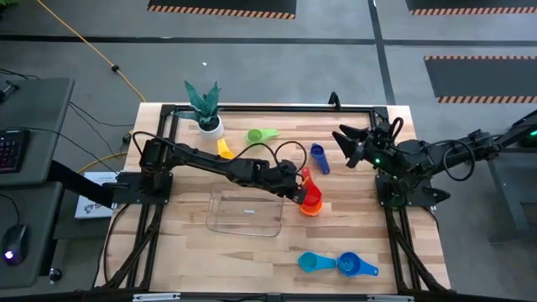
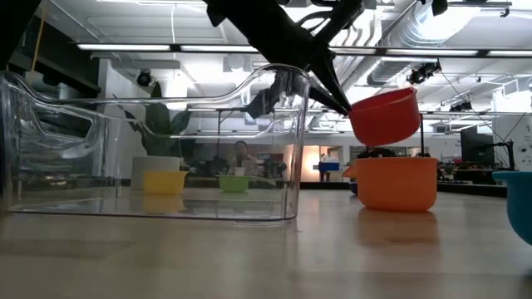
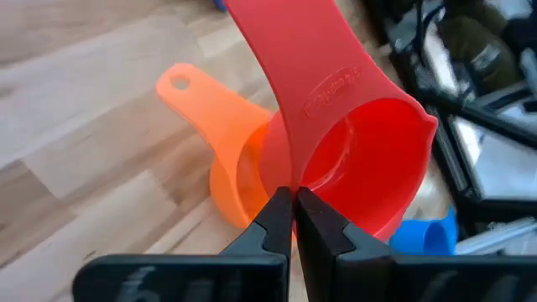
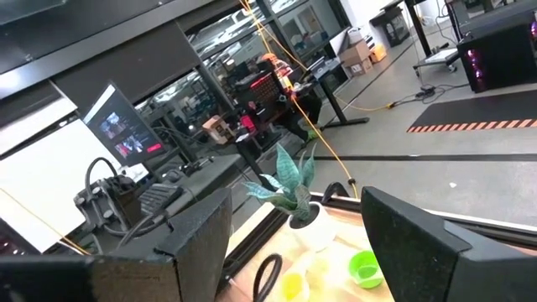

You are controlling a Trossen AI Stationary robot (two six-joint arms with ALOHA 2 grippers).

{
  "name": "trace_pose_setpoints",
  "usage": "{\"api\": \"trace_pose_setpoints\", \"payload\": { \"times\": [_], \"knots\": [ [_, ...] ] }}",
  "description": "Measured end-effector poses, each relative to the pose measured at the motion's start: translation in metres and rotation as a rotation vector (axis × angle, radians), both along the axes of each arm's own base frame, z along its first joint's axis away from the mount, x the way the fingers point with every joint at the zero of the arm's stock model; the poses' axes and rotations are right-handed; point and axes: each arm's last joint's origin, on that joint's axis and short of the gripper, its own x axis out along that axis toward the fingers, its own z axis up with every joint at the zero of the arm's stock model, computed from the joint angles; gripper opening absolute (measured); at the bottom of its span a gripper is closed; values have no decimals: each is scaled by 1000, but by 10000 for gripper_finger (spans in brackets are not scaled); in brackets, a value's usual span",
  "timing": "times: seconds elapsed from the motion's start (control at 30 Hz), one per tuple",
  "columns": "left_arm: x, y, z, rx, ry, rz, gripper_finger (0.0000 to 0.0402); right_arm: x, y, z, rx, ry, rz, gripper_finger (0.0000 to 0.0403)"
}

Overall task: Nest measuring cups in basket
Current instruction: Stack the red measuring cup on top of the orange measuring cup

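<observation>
My left gripper (image 1: 299, 190) is shut on the red measuring cup (image 1: 311, 195), which hangs just above the orange cup (image 1: 310, 209); the orange cup stands on its base on the table, right of the clear basket (image 1: 245, 215). In the low view the red cup (image 2: 384, 116) is clear of the orange cup (image 2: 397, 183). Yellow (image 1: 225, 149), green (image 1: 262, 135) and dark blue (image 1: 320, 158) cups lie farther back. Two light blue cups (image 1: 317, 262) (image 1: 357, 267) lie near the front edge. My right gripper (image 1: 352, 143) is open and empty, raised at the right. My left gripper pinches the red cup's rim (image 3: 287, 186) beside the root of its handle (image 3: 319, 80), one finger (image 3: 323, 226) inside the bowl and one (image 3: 267, 225) outside. The fingers slant down from the table's left. The cup is lifted clear, tilted, above the orange cup (image 3: 231, 172).
A white pot with a green plant (image 1: 205, 111) stands at the far left of the table. The basket (image 2: 150, 149) holds nothing. Bare wood lies between the basket and the light blue cups.
</observation>
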Motion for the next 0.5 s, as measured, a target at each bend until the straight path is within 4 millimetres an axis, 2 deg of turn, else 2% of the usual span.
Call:
{"api": "trace_pose_setpoints", "payload": {
  "times": [0.27,0.5],
  "knots": [
    [0,-4,-12,-8,47,13,3,0,0,0,0,1,-2,256],
    [3,-4,-12,1,21,18,6,0,0,0,0,-1,-2,256]
  ]
}}
